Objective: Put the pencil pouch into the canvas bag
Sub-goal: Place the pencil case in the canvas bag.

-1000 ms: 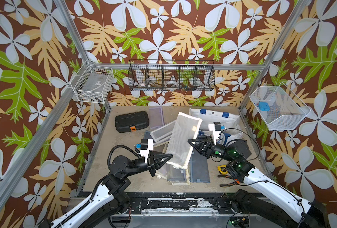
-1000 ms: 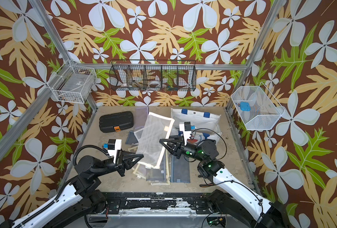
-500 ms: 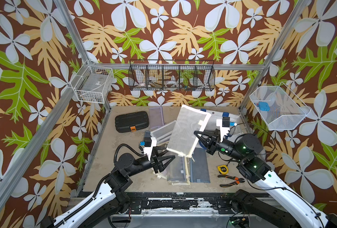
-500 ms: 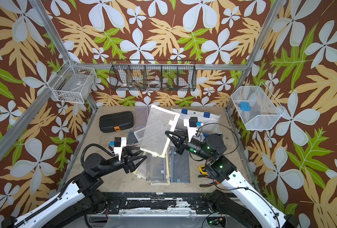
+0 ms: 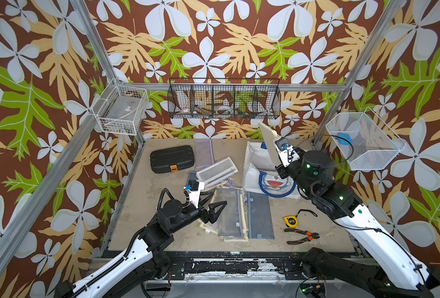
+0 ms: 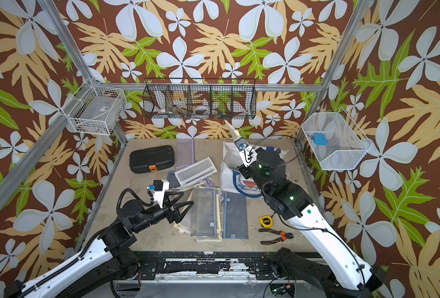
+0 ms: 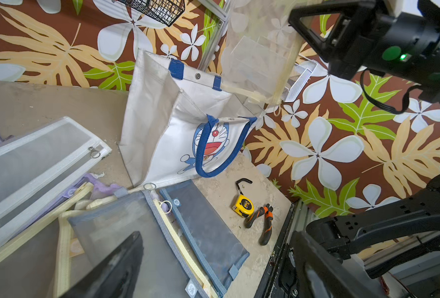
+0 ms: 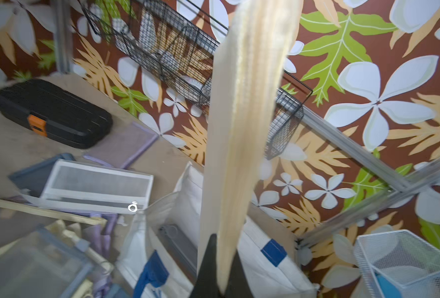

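Pouch work sits with the right arm: the right pincer [image 8: 221, 260] is clamped shut on one edge of the pencil pouch [image 5: 268, 143], a cream-trimmed mesh sleeve held clear of the tabletop [image 5: 162, 232]. It hangs over the open mouth of the canvas bag [image 5: 252, 175], which sits toward the back right corner with its cartoon face turned to the front edge. Whether the pouch's lower edge touches the bag's rim cannot be told.

The left pincer [image 6: 186, 199] hovers with its jaws spread wide and nothing between them, over the left side of a pile of mesh pouches [image 5: 230, 214] in the middle of the tabletop. A black case [image 5: 172, 161] lies near the back left corner. A yellow tape measure [image 5: 290, 221] and orange-handled pliers [image 5: 302, 236] lie toward the front right.
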